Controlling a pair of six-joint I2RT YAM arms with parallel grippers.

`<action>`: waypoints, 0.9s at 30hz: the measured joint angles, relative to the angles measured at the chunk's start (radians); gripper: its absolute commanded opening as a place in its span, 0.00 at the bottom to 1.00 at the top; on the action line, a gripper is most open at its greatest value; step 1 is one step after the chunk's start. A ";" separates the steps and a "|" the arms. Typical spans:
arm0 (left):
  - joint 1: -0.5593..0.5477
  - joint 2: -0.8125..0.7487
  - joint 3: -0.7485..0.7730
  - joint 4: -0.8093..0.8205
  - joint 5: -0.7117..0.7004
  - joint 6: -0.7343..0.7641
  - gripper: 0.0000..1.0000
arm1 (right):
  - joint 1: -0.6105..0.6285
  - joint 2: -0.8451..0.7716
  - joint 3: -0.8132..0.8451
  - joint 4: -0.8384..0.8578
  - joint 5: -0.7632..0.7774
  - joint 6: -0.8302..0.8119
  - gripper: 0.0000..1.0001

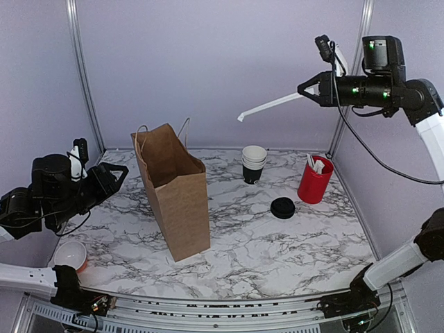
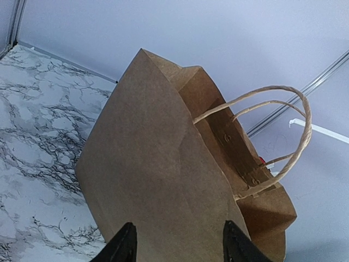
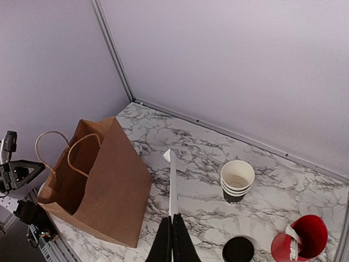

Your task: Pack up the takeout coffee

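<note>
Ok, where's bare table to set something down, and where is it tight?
Widest free patch: the near-right marble table, bordered by the paper bag, the loose black lid and the front edge. A smaller gap lies between bag and cup stack. Crowded: back right, around stack, lid and red holder; the left fingers crowd the bag's left side.

A paper bag (image 1: pixel 177 198) stands upright on the table (image 1: pixel 277 250), left of centre. The left gripper (image 2: pixel 177 234) hangs just left of it. Behind and to the right stands a stack of cups (image 1: pixel 254 164), with a holder (image 1: pixel 314 184) further right. A loose lid (image 1: pixel 282 207) lies in front, between them. A bowl (image 1: pixel 70 254) sits at the near left corner. High above the right rear, the right gripper (image 1: pixel 304 90) pinches a stirrer (image 1: pixel 270 105) pointing left.
</note>
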 measured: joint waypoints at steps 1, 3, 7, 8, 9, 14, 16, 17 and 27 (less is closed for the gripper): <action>0.001 0.001 0.000 0.000 0.000 0.000 0.54 | 0.026 0.016 0.015 0.000 -0.002 0.000 0.00; 0.003 0.001 0.000 0.000 0.002 0.000 0.54 | 0.065 0.042 0.040 0.002 -0.010 0.000 0.00; 0.010 0.001 0.000 0.000 0.008 -0.001 0.54 | 0.113 0.060 0.066 0.007 -0.030 0.001 0.00; 0.011 0.001 0.000 0.000 0.008 -0.001 0.54 | 0.122 0.059 0.071 0.008 -0.032 0.001 0.00; 0.012 0.001 0.000 0.000 0.009 0.000 0.54 | 0.135 0.057 0.073 0.013 -0.036 0.000 0.00; 0.020 0.003 0.000 0.000 0.025 0.000 0.54 | 0.178 0.039 0.073 0.042 -0.069 0.000 0.00; 0.023 0.008 0.000 0.001 0.029 0.000 0.54 | 0.198 0.029 0.073 0.055 -0.087 -0.001 0.00; 0.024 0.011 0.000 0.001 0.032 0.000 0.54 | 0.208 0.026 0.073 0.061 -0.097 -0.002 0.00; 0.035 0.022 0.000 0.001 0.052 0.000 0.54 | 0.342 0.019 0.070 0.067 -0.137 -0.030 0.00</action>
